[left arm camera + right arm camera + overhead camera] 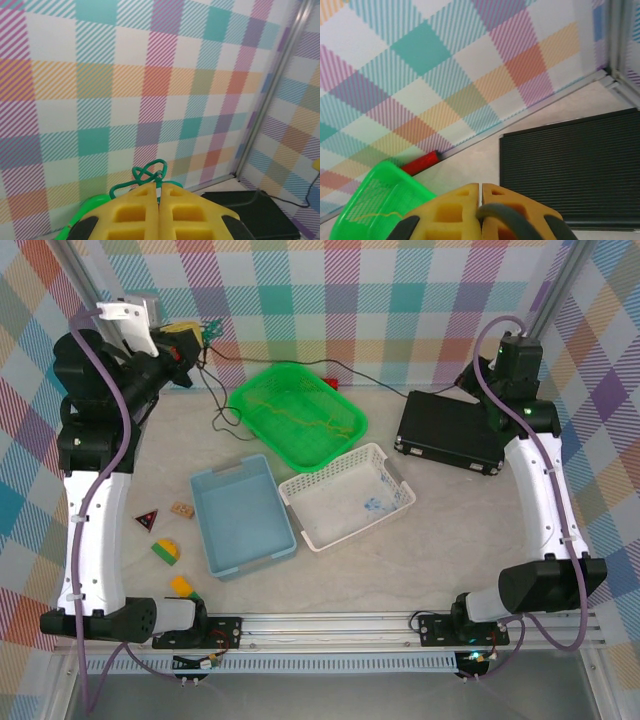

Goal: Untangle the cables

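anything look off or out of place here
The dark green cable is knotted: a tangled loop pokes out of the shut left tool. The black cable, pinched in the right tool, trails across the table, and the yellow cable lies alone in the green basket.

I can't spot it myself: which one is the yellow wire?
Find the bright green basket at the far middle of the table, behind the blue bin and white basket. The yellow cable squiggles across its floor, thin and pale, unlike the black cable trailing over the table beside it.
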